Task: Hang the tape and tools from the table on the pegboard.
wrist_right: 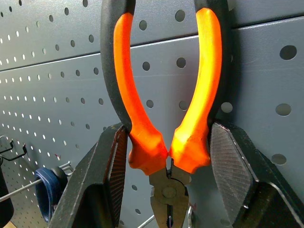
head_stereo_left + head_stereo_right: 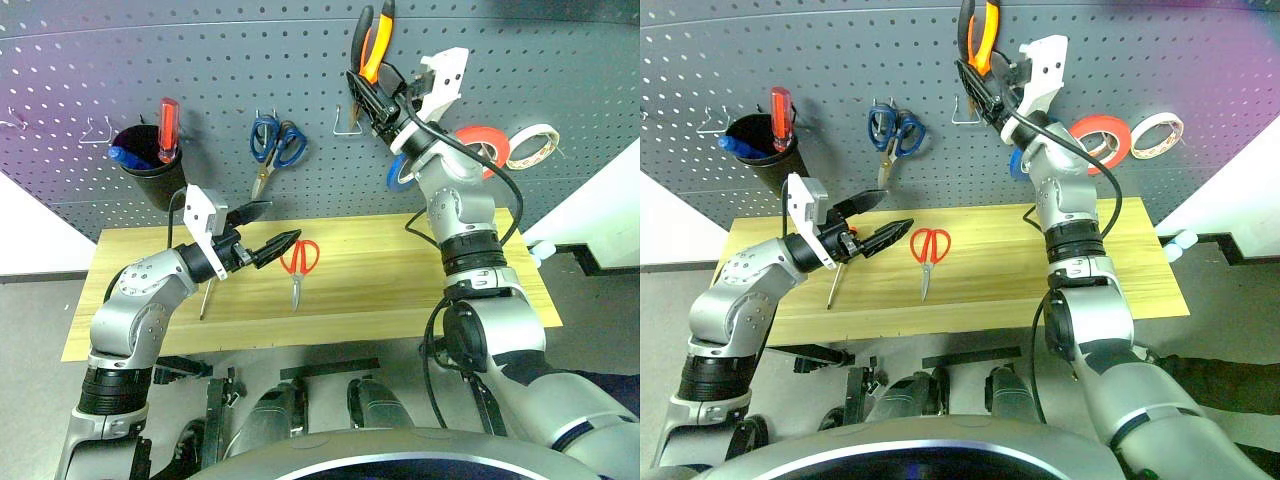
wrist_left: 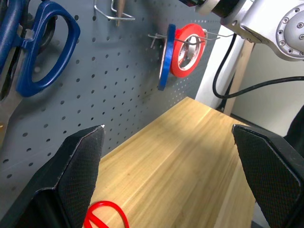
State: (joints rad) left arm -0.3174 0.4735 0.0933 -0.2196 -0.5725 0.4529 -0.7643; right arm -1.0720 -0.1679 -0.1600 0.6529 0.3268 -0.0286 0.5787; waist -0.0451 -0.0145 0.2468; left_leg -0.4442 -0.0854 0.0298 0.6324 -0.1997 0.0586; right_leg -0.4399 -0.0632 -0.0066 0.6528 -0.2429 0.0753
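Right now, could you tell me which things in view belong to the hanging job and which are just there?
Job:
- pliers, in right end effector
- red-handled scissors, on table
- slim screwdriver
- orange-red tape, hung
- pegboard

Bystanders:
- blue-handled scissors
- blue roll
- beige-white roll
- black cup

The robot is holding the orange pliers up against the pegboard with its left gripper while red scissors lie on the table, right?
Not quite: the right gripper holds the pliers against the pegboard, as the left eye view shows. The red scissors do lie on the table.
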